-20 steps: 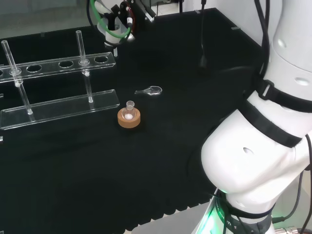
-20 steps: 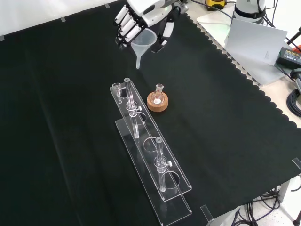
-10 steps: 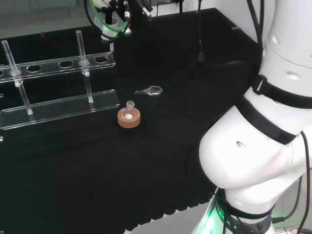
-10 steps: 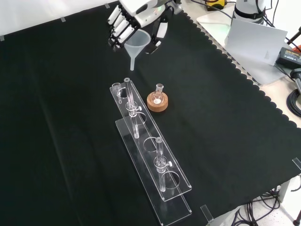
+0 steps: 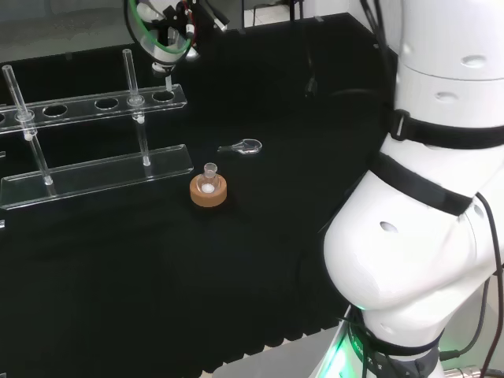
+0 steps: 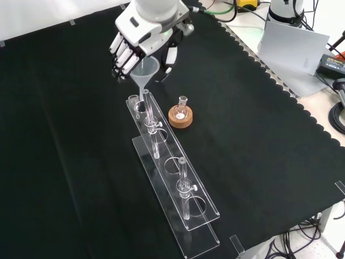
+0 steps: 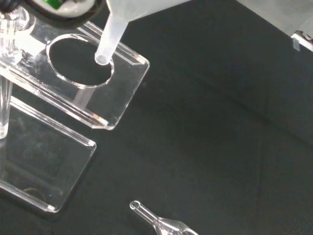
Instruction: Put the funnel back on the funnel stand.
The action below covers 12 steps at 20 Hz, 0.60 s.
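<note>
A translucent funnel hangs in the hand, whose fingers and thumb are curled round its cone. The hand is over the far end of the clear funnel stand in the front view. In the wrist view the funnel's stem points down, its tip just above the rim of the end hole in the stand's top plate. In the head view the hand holds the funnel above the right end of the stand.
A cork ring with a small glass flask stands beside the stand, also in the head view as the cork ring. A small glass piece lies on the cloth near it, the same glass piece close in the wrist view. Two upright posts rise from the stand.
The hand has carried the funnel from beyond the stand to over its end hole, leftward in the head view, and lowered it in the front view.
</note>
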Motion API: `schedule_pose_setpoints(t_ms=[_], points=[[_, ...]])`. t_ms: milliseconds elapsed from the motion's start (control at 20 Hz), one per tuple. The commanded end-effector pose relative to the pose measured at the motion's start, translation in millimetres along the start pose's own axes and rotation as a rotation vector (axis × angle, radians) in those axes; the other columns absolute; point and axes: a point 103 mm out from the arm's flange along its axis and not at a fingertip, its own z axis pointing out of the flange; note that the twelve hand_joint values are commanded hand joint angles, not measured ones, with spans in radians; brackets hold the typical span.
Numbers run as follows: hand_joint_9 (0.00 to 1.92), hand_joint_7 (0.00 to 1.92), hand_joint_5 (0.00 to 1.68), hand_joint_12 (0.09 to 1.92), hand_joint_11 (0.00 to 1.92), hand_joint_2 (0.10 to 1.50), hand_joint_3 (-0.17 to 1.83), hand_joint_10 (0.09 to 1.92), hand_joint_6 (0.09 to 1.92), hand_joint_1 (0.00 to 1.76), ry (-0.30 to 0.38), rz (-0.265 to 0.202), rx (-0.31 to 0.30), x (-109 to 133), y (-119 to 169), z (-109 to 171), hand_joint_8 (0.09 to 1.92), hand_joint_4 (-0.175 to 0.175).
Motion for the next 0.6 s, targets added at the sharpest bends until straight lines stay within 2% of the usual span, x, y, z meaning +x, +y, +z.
schedule_pose_setpoints(t_ms=[50,600], points=[[1.00,0.58,0.80,1.14,0.73,0.80,0.63,0.33,0.73,0.98,-0.022,-0.034,0.001,4.4,17.6,4.2,0.62,0.037],[1.00,0.58,0.80,1.14,0.73,0.80,0.63,0.33,0.73,0.98,-0.023,-0.048,0.059,14.7,24.3,22.0,0.62,0.035]])
